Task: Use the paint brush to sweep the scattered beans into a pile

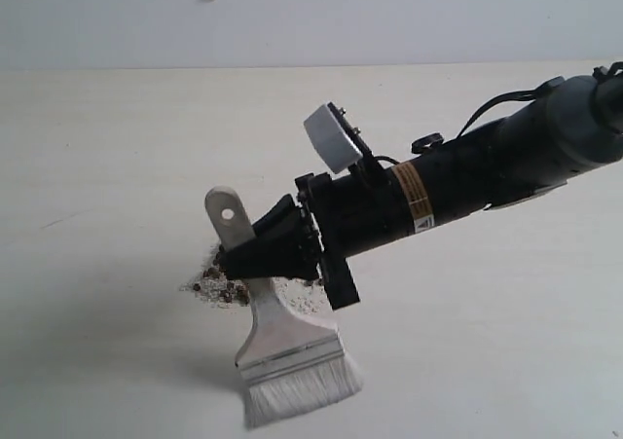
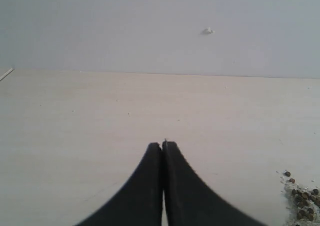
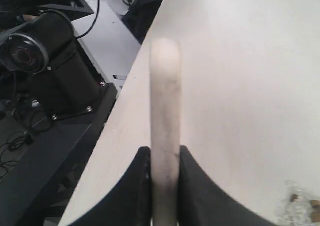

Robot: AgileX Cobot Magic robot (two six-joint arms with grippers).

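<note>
Right claw (image 3: 164,151) tight on the paint brush (image 1: 287,327) handle, left claw (image 2: 163,147) pressed together.

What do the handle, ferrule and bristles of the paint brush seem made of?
Paint brush handle: probably pale wood, matte, hole at its end. Ferrule: likely metal, silvery ridged band. Bristles: fine cream-white fibres; natural or synthetic, unclear.

No text can be read in any view. In the exterior view, right of centre, an amber band (image 1: 413,192) wraps the black right arm (image 1: 467,171). A small white sticker (image 1: 424,225) sits just below the band. Any print on them is too small to make out.
</note>
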